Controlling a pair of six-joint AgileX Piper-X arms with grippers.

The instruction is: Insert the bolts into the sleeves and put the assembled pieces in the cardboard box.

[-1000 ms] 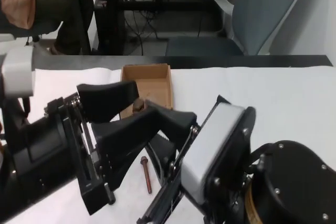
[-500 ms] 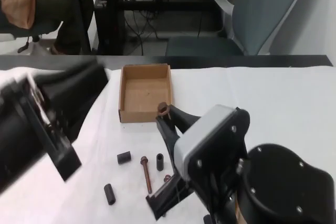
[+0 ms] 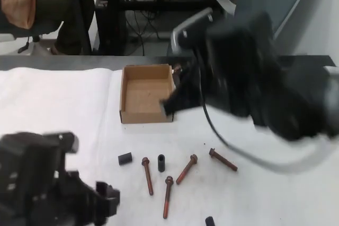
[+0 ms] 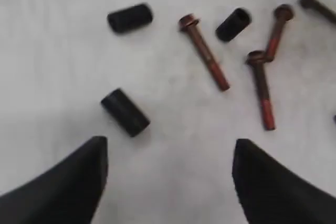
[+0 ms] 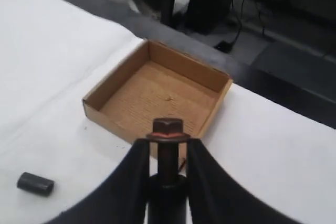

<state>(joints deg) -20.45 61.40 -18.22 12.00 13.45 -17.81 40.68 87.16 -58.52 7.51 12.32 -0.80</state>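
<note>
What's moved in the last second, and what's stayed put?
The right claw, shut on a bolt, swung up and forward to the box. The left claw, open, pulled back toward the near left corner. The box, the loose bolt and the two sleeves beside it kept their places.

White-covered bench [image 3: 275, 173] as I view it: cardboard box [image 3: 146, 95] at the far side. On my side of the box lie four loose bolts [image 3: 147, 175] and scattered black sleeves [image 3: 125, 158].

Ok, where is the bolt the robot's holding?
In the right wrist view, the bolt is clamped in the right gripper, its head sticking out past the fingertips, right by the near wall of the cardboard box.
</note>
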